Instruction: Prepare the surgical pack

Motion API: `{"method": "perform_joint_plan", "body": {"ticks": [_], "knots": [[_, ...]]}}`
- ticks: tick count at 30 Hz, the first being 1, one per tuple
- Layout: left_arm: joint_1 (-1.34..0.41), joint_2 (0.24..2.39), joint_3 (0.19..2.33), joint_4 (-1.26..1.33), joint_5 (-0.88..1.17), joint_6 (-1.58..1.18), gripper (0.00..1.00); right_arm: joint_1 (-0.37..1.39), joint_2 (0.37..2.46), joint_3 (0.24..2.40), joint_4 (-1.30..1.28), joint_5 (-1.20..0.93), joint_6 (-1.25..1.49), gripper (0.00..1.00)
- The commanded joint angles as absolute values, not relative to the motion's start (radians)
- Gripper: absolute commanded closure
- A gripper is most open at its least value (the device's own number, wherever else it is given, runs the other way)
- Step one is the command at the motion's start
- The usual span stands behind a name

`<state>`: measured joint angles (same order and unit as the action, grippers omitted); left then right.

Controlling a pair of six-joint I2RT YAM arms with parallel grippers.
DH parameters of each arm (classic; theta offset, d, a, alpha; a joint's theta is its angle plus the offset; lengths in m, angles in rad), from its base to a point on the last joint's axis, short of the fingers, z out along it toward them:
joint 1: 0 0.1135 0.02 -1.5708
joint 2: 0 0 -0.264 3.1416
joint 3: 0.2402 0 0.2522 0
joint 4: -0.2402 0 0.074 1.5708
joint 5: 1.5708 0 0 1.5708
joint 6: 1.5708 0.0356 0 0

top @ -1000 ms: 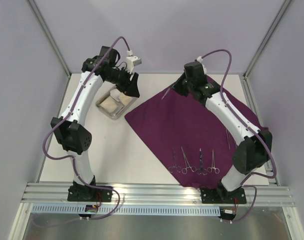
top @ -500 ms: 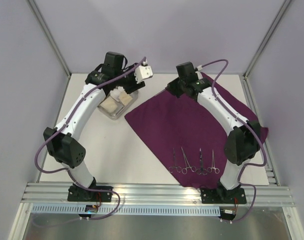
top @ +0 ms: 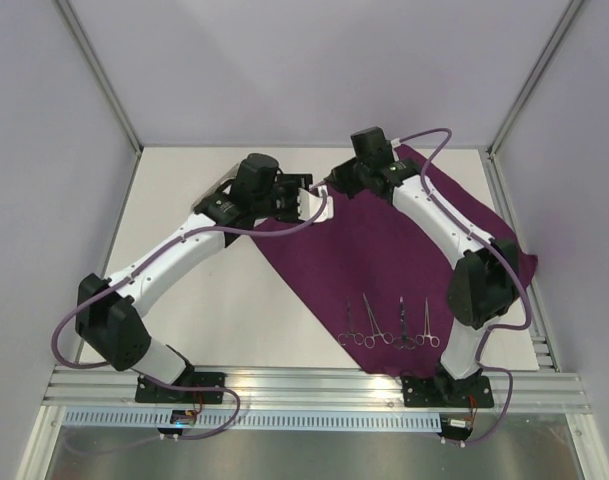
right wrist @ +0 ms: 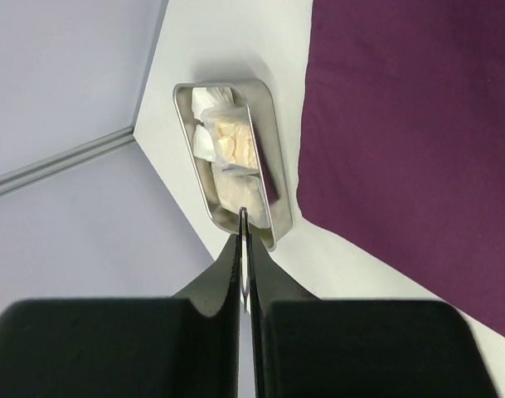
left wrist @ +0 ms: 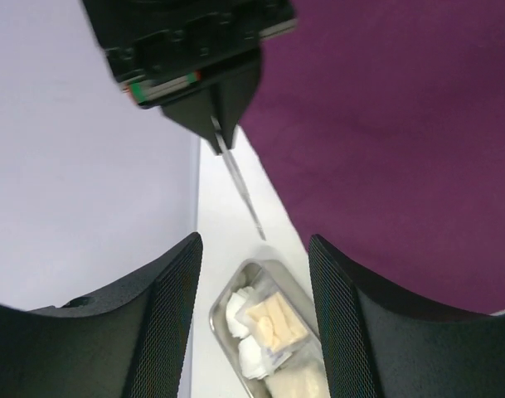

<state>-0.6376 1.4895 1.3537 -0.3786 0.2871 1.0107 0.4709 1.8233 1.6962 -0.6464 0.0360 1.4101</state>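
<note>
The dark purple cloth [top: 384, 250] lies flat on the right half of the table. Several steel clamps [top: 402, 322] lie in a row at its near edge. My right gripper [top: 334, 183] hangs over the cloth's back left edge, shut on a thin steel instrument [left wrist: 240, 186] whose tip [right wrist: 244, 214] points at the steel tray [right wrist: 264, 170]. White gauze pads [left wrist: 273, 332] lie in that tray. My left gripper [top: 314, 203] is open and empty, close beside the right one. In the left wrist view the tray shows between its fingers [left wrist: 173, 290], well below them.
The white table [top: 234, 300] is walled by pale panels on the left, back and right. An aluminium rail [top: 314, 385] carrying both arm bases runs along the near edge. In the top view the left forearm [top: 184, 250] covers most of the tray.
My left arm has swung from above the tray at the back left across to the cloth's left corner. My right gripper has shifted left, still holding the thin instrument.
</note>
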Motion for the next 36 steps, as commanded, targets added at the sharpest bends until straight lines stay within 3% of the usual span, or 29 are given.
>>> {"method": "perform_joint_plan", "body": {"ticks": [1, 14, 15, 25, 30, 36], "knots": [[-0.627, 1.542, 1.397, -0.256, 0.216, 1.002, 0.37, 0.480, 1.770, 1.648, -0.586, -0.031, 1.456, 0.99], [-0.627, 1.658, 1.465, -0.270, 0.244, 0.947, 0.40, 0.492, 1.747, 1.632, -0.578, -0.069, 1.459, 0.99], [-0.627, 1.692, 1.514, -0.282, 0.210, 0.912, 0.48, 0.492, 1.743, 1.618, -0.574, -0.077, 1.460, 0.99], [-0.627, 1.713, 1.531, -0.305, 0.204, 0.954, 0.57, 0.492, 1.744, 1.612, -0.552, -0.097, 1.466, 1.00], [-0.627, 1.713, 1.529, -0.304, 0.196, 0.980, 0.70, 0.492, 1.747, 1.605, -0.545, -0.107, 1.479, 1.00], [-0.627, 1.721, 1.526, -0.311, 0.179, 0.991, 0.75, 0.494, 1.750, 1.603, -0.535, -0.120, 1.491, 1.00]]}}
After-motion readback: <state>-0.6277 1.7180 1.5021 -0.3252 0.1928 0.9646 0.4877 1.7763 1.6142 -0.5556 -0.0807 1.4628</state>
